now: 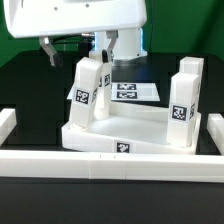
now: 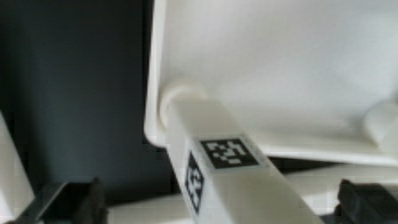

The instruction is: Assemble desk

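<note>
Standing in the tabletop's (image 1: 140, 128) corner sockets, four white legs show in the exterior view: one (image 1: 88, 88) at the near corner on that view's left, one (image 1: 184, 95) at the near corner on its right, a third (image 1: 104, 71) at the far left corner, partly hidden behind the first, and a fourth at the far right corner, behind the second. The tabletop rests against the long white border wall (image 1: 110, 158), with the marker board (image 1: 135, 91) lying flat on the black table (image 1: 30, 85) behind it. The gripper (image 1: 102, 50) hangs above the near left leg, jaws spread wide and holding nothing. In the wrist view, a tagged leg (image 2: 228, 165) lies between the dark fingertips (image 2: 68, 202), seated in a round socket (image 2: 182, 102) of the tray.
</note>
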